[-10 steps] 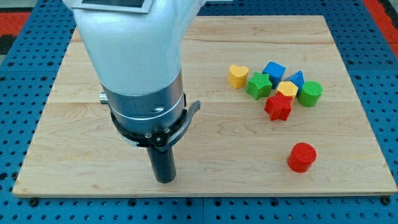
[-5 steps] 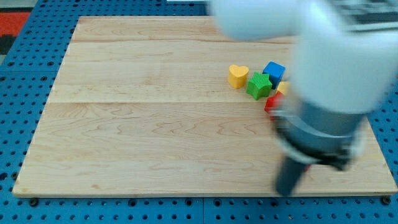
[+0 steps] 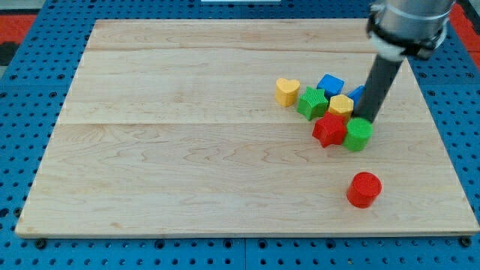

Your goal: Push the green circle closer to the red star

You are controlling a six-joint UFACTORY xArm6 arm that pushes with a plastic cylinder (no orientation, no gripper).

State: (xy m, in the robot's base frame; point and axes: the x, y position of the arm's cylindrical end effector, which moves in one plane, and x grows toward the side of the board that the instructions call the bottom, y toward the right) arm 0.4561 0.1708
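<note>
Touching now: green circle (image 3: 358, 134), red star (image 3: 329, 129).

The tabletop (image 3: 187, 150) is seen to be pale wood with a fine grain, laid in long planks and finished smooth and matt. It is framed by a blue perforated surface (image 3: 22, 112) that looks like painted metal or plastic. The green circle (image 3: 358, 134), the red star (image 3: 329, 130) and the red cylinder (image 3: 364, 188) appear as matt plastic with finely ribbed sides. The rod is shown dark and dull down to my tip (image 3: 365, 118).
</note>
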